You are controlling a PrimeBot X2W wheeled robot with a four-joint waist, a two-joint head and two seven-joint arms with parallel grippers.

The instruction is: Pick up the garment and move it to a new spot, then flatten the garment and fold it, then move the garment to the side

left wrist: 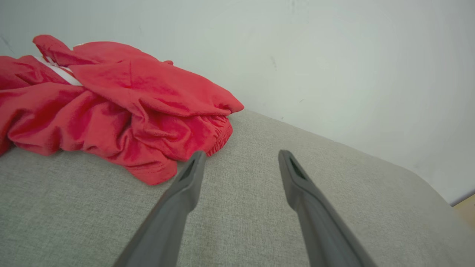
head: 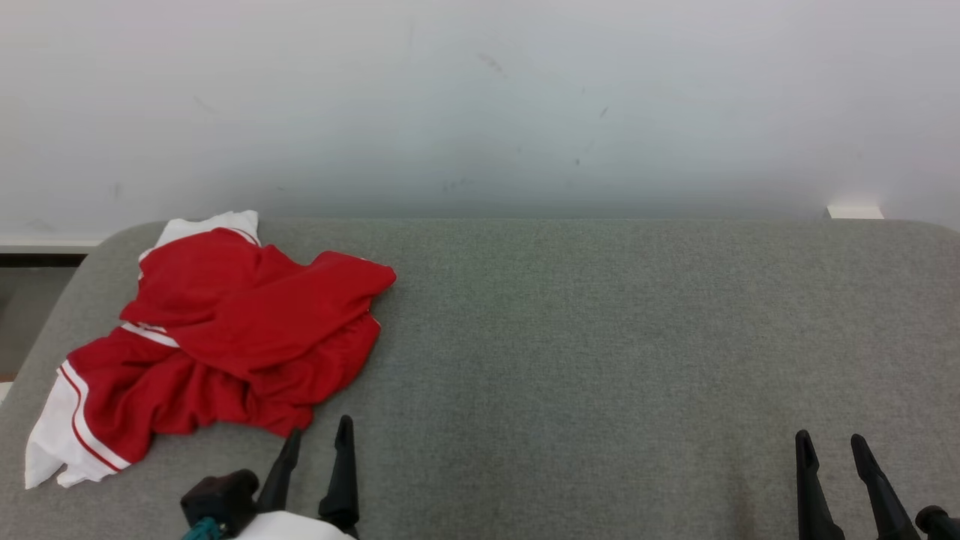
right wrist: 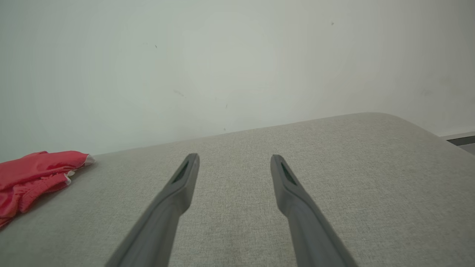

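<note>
The left gripper [head: 320, 427] hovered low over the grey fabric-covered surface [head: 600, 337], its two long dark fingers [left wrist: 182, 193] spread apart with nothing between them. In the left wrist view, the tip of one finger stood just beside the near edge of the red garment [head: 247, 322]; whether it touched the cloth could not be told. Behind the fingers, at the bottom of the head view, sat a dark wrist block with a teal cable [head: 201, 531] and a pale forearm cover [head: 281, 527].

The right gripper [head: 830, 437] was well apart from the garment, at the lower right of the head view. Its fingers [right wrist: 163, 211] were likewise spread and held nothing, pointing across bare grey fabric.

The red garment lay crumpled in a loose heap on the left part of the surface, close to the rounded far-left corner. White trim with thin red stripes showed at its near-left end [head: 64, 442] and at its far edge. A gathered, elastic-looking hem [left wrist: 219, 139] faced the left gripper.

A pale wall [head: 480, 97], lightly scuffed, rose directly behind the surface. A small white block [head: 855, 212] sat at the far right edge, against the wall.
</note>
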